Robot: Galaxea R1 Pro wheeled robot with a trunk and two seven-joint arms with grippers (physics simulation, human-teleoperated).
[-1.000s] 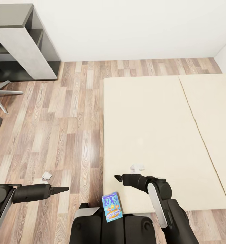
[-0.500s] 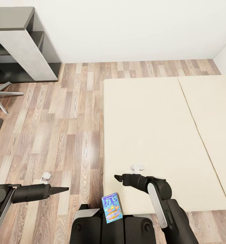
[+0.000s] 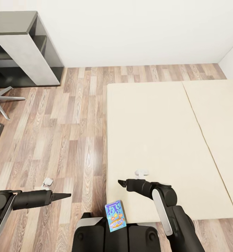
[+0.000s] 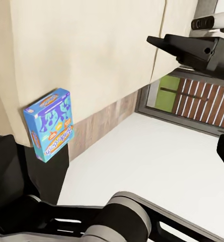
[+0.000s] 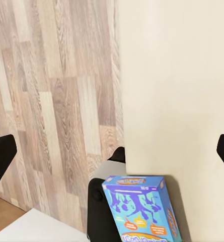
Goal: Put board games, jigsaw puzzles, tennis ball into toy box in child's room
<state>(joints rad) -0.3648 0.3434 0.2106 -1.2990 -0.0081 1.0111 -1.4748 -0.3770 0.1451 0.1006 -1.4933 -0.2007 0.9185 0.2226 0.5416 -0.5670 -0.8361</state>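
The bed point(image 3: 158, 140) spreads far and right. The blue board game point(image 3: 115, 215) is seen at its near-left corner, against the robot's trunk, long axis running near to far. It lies nearer than the right gripper point(image 3: 121, 182), the closer claw, whose fingers are apart; the left gripper point(image 3: 68, 195) is open too.

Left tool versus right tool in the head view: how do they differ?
The left tool hangs over the wood floor; the right tool over the bed. The left tool's arm is bent; the right tool's is too. Both are black and point toward each other.
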